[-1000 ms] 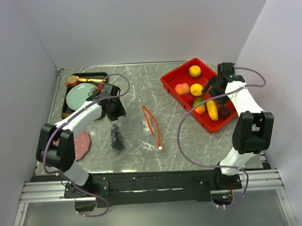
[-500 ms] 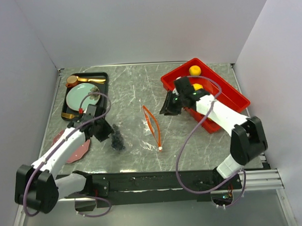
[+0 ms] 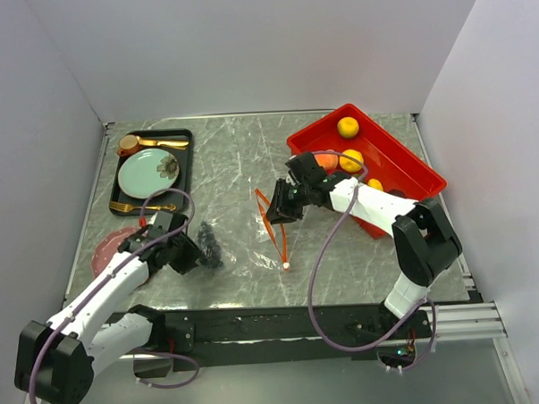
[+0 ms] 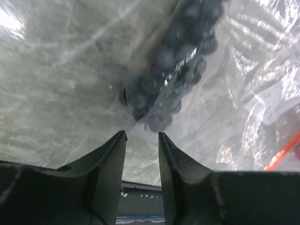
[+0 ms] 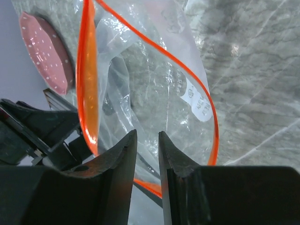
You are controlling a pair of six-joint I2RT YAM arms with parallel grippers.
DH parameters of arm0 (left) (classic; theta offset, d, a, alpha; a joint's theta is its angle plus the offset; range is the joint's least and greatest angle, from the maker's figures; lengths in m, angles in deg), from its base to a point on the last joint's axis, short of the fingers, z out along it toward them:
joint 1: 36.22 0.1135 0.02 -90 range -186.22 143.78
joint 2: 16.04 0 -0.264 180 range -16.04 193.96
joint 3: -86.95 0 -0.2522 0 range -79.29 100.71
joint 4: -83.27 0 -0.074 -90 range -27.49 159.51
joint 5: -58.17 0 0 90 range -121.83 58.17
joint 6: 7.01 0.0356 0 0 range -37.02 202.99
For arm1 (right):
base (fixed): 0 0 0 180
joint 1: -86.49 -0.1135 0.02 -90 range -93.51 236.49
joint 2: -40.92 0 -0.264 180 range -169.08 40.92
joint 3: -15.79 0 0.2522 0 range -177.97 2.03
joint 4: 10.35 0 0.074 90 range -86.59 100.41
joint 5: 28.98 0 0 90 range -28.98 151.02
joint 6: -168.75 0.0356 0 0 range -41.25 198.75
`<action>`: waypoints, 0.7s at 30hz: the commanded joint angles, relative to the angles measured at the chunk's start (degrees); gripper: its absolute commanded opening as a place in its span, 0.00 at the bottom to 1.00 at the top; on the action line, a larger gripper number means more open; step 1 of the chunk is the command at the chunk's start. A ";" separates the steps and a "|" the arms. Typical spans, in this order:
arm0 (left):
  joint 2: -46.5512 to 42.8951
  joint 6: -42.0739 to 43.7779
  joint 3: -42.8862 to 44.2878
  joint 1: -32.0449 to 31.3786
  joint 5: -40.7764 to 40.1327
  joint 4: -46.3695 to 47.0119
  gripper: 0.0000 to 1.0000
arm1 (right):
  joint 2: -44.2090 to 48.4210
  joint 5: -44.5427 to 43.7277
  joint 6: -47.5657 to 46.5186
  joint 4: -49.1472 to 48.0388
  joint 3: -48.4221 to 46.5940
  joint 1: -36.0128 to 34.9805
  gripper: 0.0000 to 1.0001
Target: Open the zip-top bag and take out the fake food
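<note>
The clear zip-top bag (image 3: 272,227) lies mid-table with its orange-red zip mouth (image 5: 89,70) gaping and its white slider (image 3: 286,266) at the near end. A dark purple grape bunch (image 3: 209,247) sits under the film at the bag's left end (image 4: 166,70). My left gripper (image 3: 189,256) is just left of the grapes, its jaws (image 4: 142,136) a narrow gap apart with nothing between. My right gripper (image 3: 280,207) hovers at the bag mouth, fingers (image 5: 147,136) slightly apart over the film. Other fake food, yellow (image 3: 348,127) and orange (image 3: 326,161), lies in the red tray (image 3: 411,160).
A black tray (image 3: 185,161) at the back left holds a mint-green plate (image 3: 147,171) and gold cutlery (image 3: 155,143). A pink dotted plate (image 3: 111,252) lies by the left arm, also seen in the right wrist view (image 5: 47,51). White walls enclose three sides.
My right arm swung left from the red tray to the bag mouth and its jaws narrowed. My left arm drew back toward the near edge and now points at the grapes.
</note>
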 commanded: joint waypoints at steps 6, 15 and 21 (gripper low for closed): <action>-1.43 -5.15 -0.90 -5.12 -3.31 -1.15 0.35 | -3.11 3.46 0.12 -5.43 1.68 -0.43 0.33; -1.61 -6.83 -0.72 -7.49 -10.09 -4.41 0.36 | -4.43 3.02 -0.23 -5.61 2.03 -0.78 0.33; -0.29 -4.90 -2.66 -7.49 -10.00 1.04 0.36 | -4.95 2.76 -0.67 -5.61 2.12 -0.78 0.33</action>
